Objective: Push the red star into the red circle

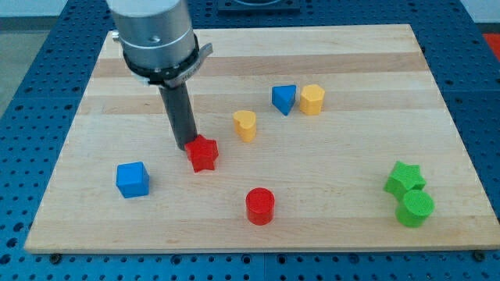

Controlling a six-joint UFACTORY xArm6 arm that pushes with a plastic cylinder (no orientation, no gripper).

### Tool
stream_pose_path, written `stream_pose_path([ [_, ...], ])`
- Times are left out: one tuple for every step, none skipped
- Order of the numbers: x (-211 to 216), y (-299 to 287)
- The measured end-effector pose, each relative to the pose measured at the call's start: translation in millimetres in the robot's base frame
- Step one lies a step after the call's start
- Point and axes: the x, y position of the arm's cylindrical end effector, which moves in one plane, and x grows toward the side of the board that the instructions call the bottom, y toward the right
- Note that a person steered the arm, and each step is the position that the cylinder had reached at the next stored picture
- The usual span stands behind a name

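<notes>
Altogether 2 red blocks: star; circle

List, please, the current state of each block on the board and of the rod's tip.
my tip: down, at red star's upper-left edge
red star: apart from red circle
red circle: alone, lower right of star
blue cube: alone
yellow heart: alone
blue triangle: beside yellow hexagon
green star: against green circle
</notes>
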Motion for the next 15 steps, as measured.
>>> stream_pose_path([
  [13.6, 27.7],
  [17.8, 51.7],
  [21.8, 54.3],
  [25.4, 59.1],
  [30.2, 71.9],
  [30.6, 84.2],
  [30.6, 94.2],
  [31.6, 101.7],
  [34.5, 105.3],
  [34.2, 89.4],
  [17.4, 67.5],
  [9.7, 48.9],
  [18.3, 30.7],
  [26.2, 34.2],
  [37.8, 42.6],
])
